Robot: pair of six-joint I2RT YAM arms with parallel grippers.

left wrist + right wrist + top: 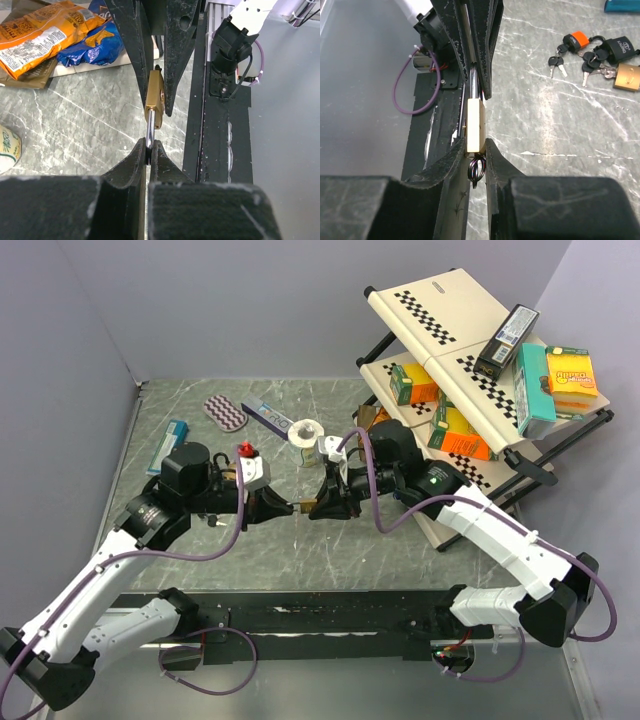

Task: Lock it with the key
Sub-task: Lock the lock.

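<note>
Two grippers meet nose to nose over the table (280,562) in the top view, the left gripper (288,506) and the right gripper (322,508) sharing a brass padlock (301,507) held off the surface.

Left wrist: its fingers (134,161) are pinched tight on the steel shackle (149,131).

Right wrist: the jaws press against the sides of the padlock's body, and a key ring (476,170) dangles between them. Spare locks and keys (600,55) lie on the table beyond.

On the grey marbled table (330,555) we see a purple ridged pad (225,412), a toothpaste box (268,416) and a white tape roll (305,432). At right, a tilted checkered rack (440,300) carries coloured boxes, among them an orange box (571,372). Elsewhere lie an orange snack bag (45,35), a blue snack bag (95,47) and spare padlocks (627,76) with keys.
</note>
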